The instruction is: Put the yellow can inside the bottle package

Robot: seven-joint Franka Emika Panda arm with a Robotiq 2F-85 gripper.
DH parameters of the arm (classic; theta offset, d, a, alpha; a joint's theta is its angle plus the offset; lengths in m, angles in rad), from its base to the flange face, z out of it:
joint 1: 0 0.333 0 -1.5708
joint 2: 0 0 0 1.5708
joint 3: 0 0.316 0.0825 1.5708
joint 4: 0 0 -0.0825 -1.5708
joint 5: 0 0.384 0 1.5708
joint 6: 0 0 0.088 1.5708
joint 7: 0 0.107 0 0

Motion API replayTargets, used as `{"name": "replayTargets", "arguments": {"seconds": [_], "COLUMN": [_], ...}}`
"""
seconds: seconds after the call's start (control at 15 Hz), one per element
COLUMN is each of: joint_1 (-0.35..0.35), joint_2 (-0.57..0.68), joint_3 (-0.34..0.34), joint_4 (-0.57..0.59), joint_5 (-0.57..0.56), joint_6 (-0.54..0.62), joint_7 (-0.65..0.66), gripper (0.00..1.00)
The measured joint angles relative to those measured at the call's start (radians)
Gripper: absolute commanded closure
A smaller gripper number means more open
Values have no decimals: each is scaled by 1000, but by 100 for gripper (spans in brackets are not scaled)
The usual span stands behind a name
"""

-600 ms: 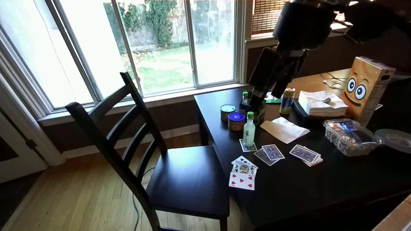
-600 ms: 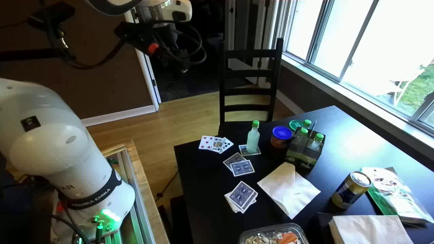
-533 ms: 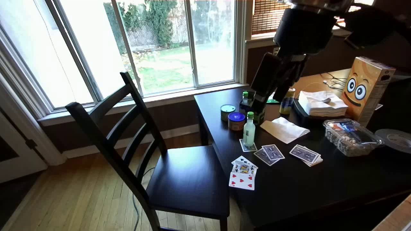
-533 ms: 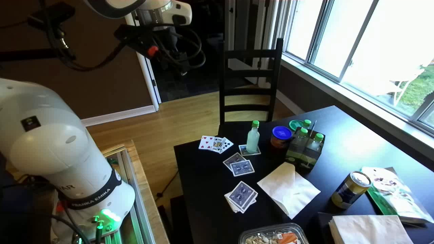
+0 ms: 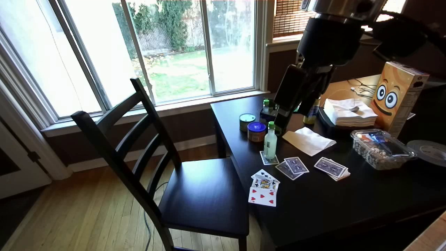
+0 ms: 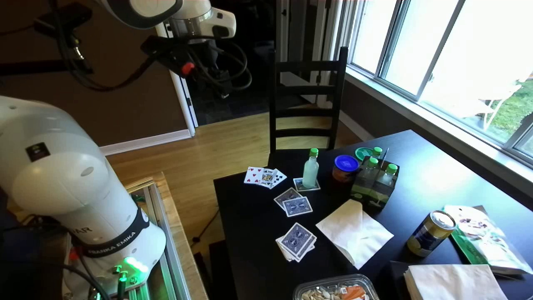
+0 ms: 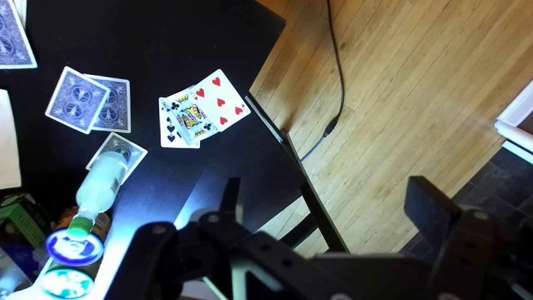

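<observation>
The yellow can [image 6: 429, 236], gold with a dark blue band, stands upright on the black table. In an exterior view the can [image 5: 311, 116] is partly hidden behind a finger; it is out of the wrist view. The bottle package [image 6: 372, 192], a low dark green carton, holds several green-capped bottles. It also shows at the left edge of the wrist view [image 7: 21, 225] and is partly hidden behind the gripper in an exterior view. My gripper [image 7: 327, 196] is open and empty above the table's edge and floor. In an exterior view the gripper [image 5: 295, 113] overlaps the package.
A loose bottle [image 6: 310, 168] stands on a card beside a blue-lidded tub [image 6: 345, 168]. Playing cards [image 6: 297, 241], a napkin [image 6: 354, 233], a green bag [image 6: 485, 237], a napkin stack [image 5: 348, 113], a clear food box [image 5: 381, 150] and a cartoon-eyed box [image 5: 397, 97] are around. A chair [image 5: 205, 195] stands at the table.
The arm and open gripper have moved down a little, and the fingers shift slightly down in an exterior view. The can, package and other objects have not moved.
</observation>
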Motion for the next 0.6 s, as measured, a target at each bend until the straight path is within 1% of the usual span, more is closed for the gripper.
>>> {"name": "replayTargets", "arguments": {"seconds": [0.33,0.47,0.6], "joint_1": [-3,-36,-100], "joint_2": [3,19,53], "joint_3": [0,-10,-37], "joint_4": [10,30,48], "joint_5": [0,-1,-3], "joint_6": [1,22,73], "joint_7": [2,11,13], "gripper": [0,0,0]}}
